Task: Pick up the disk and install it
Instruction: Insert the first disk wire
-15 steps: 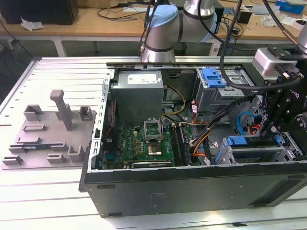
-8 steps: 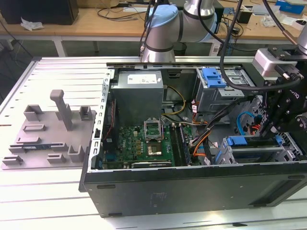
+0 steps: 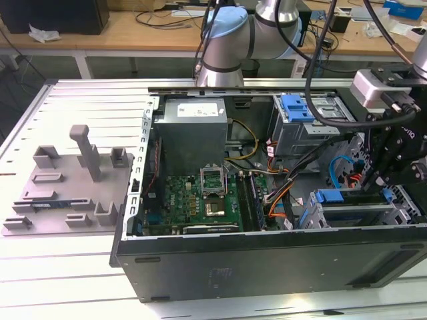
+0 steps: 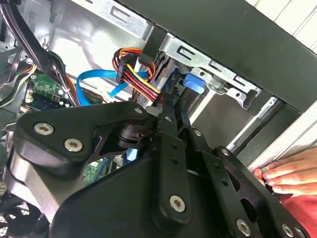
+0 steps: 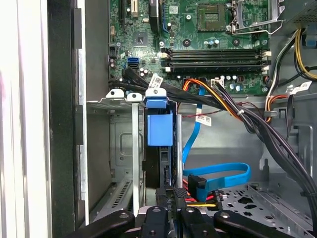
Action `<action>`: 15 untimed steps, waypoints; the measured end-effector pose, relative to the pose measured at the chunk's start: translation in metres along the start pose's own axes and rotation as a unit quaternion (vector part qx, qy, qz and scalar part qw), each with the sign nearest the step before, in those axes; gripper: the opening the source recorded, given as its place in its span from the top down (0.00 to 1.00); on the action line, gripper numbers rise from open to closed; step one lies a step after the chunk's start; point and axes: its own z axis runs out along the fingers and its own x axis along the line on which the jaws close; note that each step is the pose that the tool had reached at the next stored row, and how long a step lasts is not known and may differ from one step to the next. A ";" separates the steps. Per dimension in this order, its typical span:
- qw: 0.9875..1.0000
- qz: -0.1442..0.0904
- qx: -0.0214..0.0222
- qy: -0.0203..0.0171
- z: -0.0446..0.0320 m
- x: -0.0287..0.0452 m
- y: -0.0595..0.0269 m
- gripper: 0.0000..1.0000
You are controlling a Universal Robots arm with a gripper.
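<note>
Looking along the arm in the first wrist view, we find the disk seated in the metal drive cage, just beside the case's dark side wall. It stands on edge. Only its thin dark side and the blue carrier end show, and the broad faces and label are turned toward the cage walls and hidden.

Its long axis runs straight away from the gripper toward the green motherboard. The blue end is at the motherboard side. In the exterior view that same axis lies across the picture, blue end toward the exterior view's left.

The near end of the disk is the trouble. In both wrist views the gripper's black linkage sits right over it, so where the two meet is covered, and I cannot tell whether the gripper is clamped on the disk or merely up against it.

A flat blue data cable loops on the case floor beside the cage. A bundle of red, yellow and orange wires hangs close by.

At the corner of the second wrist view a person's hand shows at the case's outer edge, cut off by the frame.
</note>
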 end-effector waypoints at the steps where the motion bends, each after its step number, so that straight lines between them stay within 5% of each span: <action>1: 1.000 0.000 0.000 0.000 0.0005 0.0000 0.0000 0.84; 15: 1.000 0.000 0.000 0.000 -0.0009 0.0002 0.0000 0.84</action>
